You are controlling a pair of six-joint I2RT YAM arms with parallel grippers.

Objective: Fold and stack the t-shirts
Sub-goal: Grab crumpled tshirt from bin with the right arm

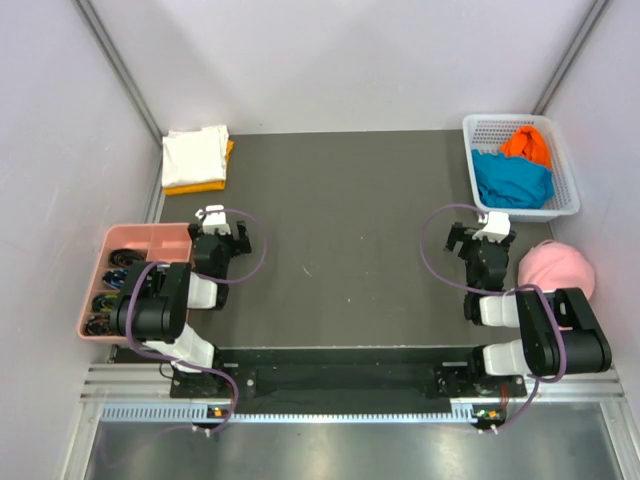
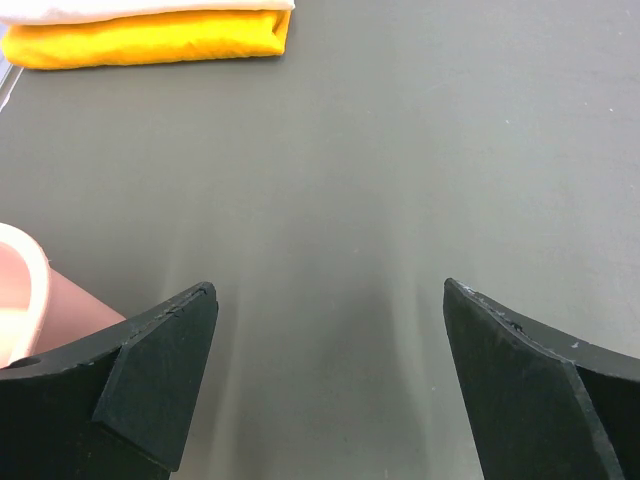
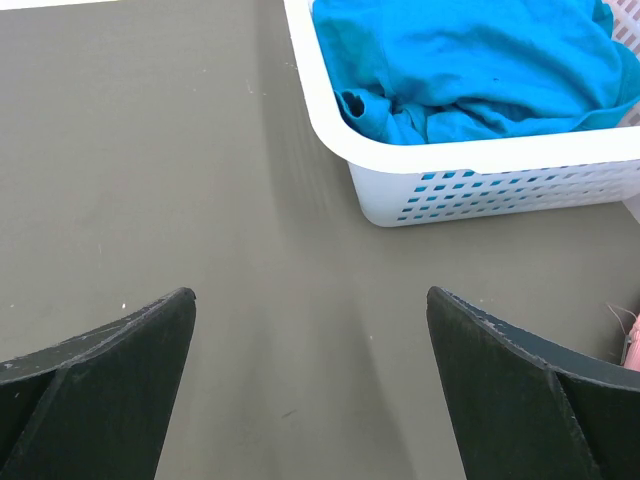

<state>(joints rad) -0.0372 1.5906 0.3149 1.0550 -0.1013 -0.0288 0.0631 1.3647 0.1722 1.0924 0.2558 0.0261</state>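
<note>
The left claw (image 2: 328, 292) is released: its two black fingers stand wide apart above the dark desk (image 1: 340, 200), and nothing is held between them. The right claw (image 3: 310, 295) is likewise released, its fingers spread above the desk surface with nothing grasped. Both arms are folded over the near half of the desk, the left arm at the left side and the right arm at the right side.

The teal-blue t-shirt (image 1: 510, 182) is located in the white plastic basket (image 1: 572, 190) at the far right corner of the desk. It is crumpled and unfolded, and it fills most of the basket. The bright orange t-shirt (image 1: 528, 145) is bunched in the far part of the same basket, touching the teal-blue one. In the right wrist view, the basket is seen beyond the right claw and to its right, apart from the fingers.

At the far left corner of the desk, two folded shirts are stacked. The white t-shirt (image 1: 195, 152) lies on top of the yellow-orange t-shirt (image 1: 200, 186), whose edge shows along the near side.

A pink compartment tray (image 1: 165, 242) is placed at the left edge of the desk, just beside the left arm. Small dark items are seen in its left compartments but cannot be identified. A pink baseball cap (image 1: 555, 268) rests at the right edge, nearer than the basket and just beside the right arm.
</note>
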